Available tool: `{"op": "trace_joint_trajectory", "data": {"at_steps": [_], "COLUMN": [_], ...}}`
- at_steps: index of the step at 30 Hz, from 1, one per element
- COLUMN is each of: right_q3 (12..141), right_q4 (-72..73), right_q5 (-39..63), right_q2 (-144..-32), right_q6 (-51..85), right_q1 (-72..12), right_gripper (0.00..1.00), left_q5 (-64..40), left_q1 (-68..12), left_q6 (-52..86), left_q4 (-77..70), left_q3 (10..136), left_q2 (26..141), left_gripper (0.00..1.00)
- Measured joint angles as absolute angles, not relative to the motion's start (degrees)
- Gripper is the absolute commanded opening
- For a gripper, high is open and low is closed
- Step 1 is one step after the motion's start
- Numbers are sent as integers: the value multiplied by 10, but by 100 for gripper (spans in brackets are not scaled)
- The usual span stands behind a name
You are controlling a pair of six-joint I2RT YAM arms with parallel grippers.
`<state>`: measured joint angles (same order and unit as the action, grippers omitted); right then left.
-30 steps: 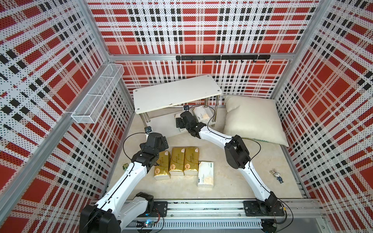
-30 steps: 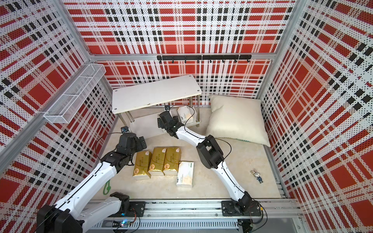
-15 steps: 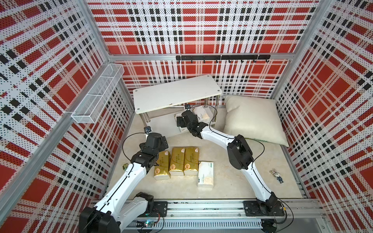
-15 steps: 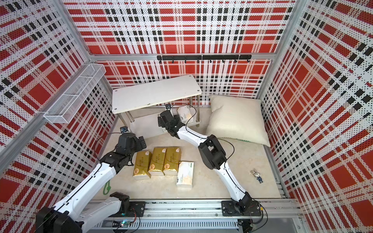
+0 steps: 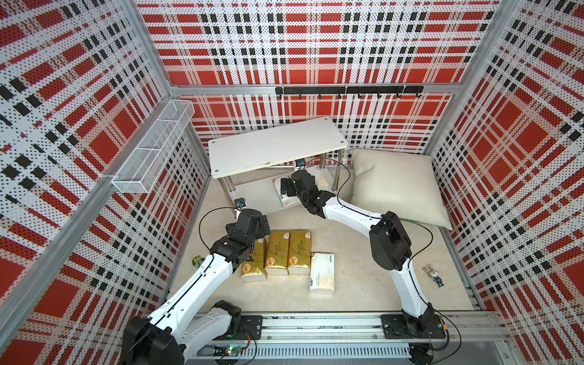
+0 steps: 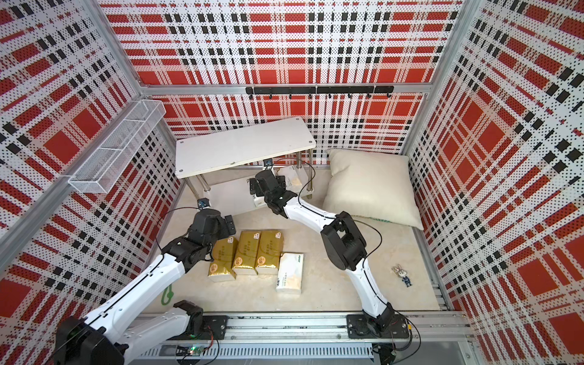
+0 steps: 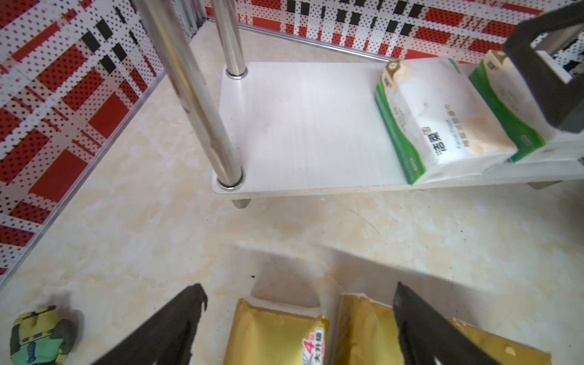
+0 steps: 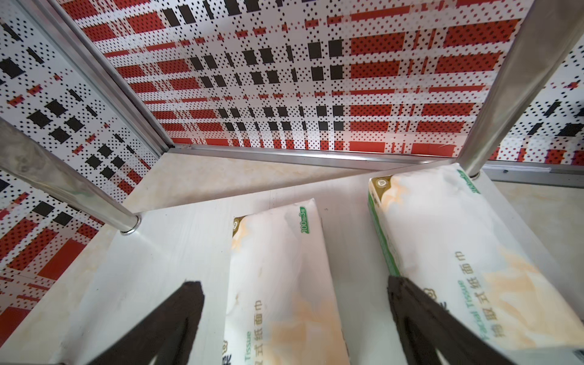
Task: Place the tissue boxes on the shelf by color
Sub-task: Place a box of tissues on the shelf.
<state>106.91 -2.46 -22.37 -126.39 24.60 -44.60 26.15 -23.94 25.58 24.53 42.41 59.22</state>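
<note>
Left hand (image 7: 300,297): fingers spread wide, empty, hovering over the leftmost gold tissue pack (image 5: 254,262).
Gold packs: three in a row on the floor, touching, in both top views.
White pack on floor (image 5: 321,271): just right of the gold row.
Shelf (image 5: 275,147): two white packs (image 8: 281,284) lie on its lower board, slightly apart.
Right hand (image 8: 295,287): fingers wide apart, astride one white pack there, gripping nothing.

Bright, even overhead light, soft shadows under shelf (image 5: 275,148). Top views sharp, walls bowed at edges. Wrist views: fingertips (image 7: 189,303) blurred, mild glare on chrome legs (image 7: 192,94).
</note>
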Motion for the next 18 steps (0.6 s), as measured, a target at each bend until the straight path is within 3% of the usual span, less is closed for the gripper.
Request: {"op": "trace_joint_trajectory", "data": {"at_steps": [18], "right_q3": [853], "right_q4": [-34], "right_q5": [-239], "right_q2": [-1078], "right_q6": [227], "right_q1": [-446], "right_gripper": [100], "left_q5": [323], "left_q1": [-489], "left_q6": [380], "left_q4": [274], "left_q3": [467], "left_q2": [637], "left_gripper": [95]}}
